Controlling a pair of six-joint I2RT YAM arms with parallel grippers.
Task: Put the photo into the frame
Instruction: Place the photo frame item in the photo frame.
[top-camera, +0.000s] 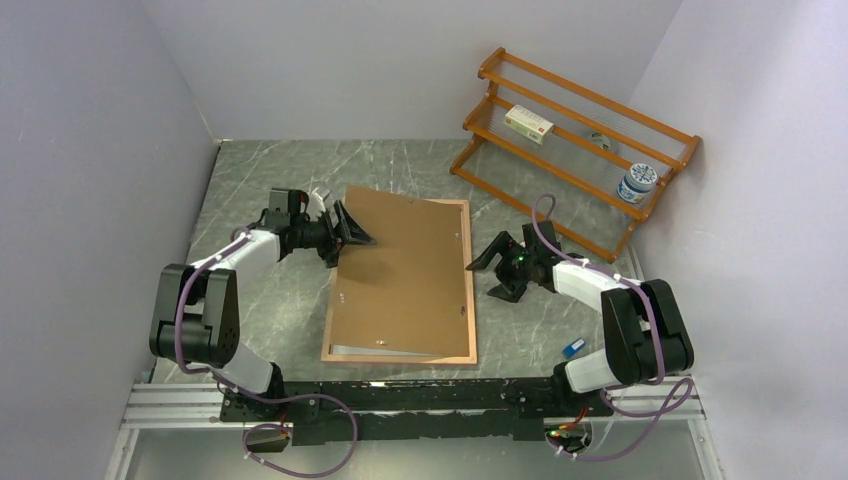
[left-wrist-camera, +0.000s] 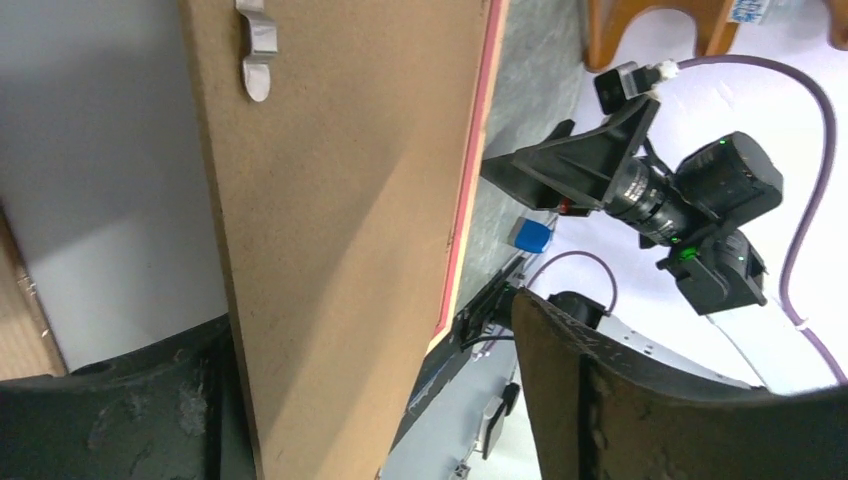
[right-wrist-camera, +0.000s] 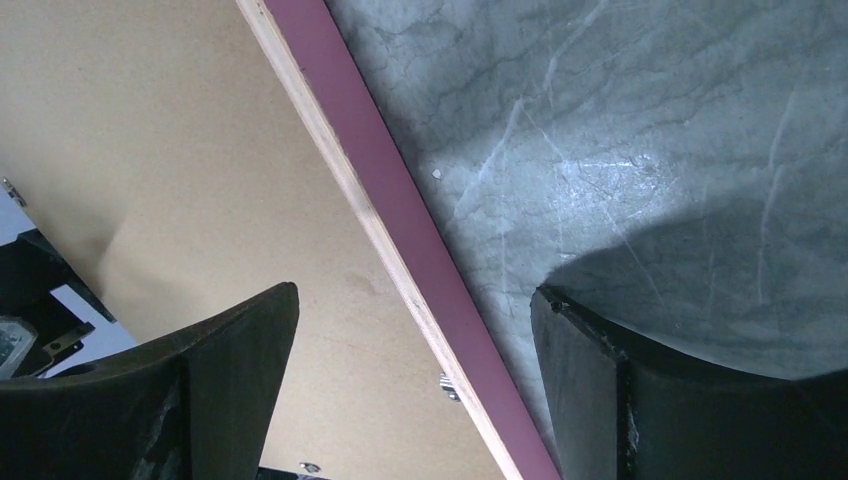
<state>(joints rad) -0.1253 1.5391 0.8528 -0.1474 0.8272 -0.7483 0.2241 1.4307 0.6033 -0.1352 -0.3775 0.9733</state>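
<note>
Grey marble table: frame lies face down, brown backing board over it. Photo unseen, likely beneath board. Left gripper fingers spread astride board's far-left corner; right gripper spread at frame's right rail, probably to steady it.

High rear view looking down, wrist views close at opposite sides, all sharing the frame

The frame is lying back-up on the table, holding a brown backing board. The left fingers are hovering spread at its far-left corner, the right fingers beside its right edge.
</note>
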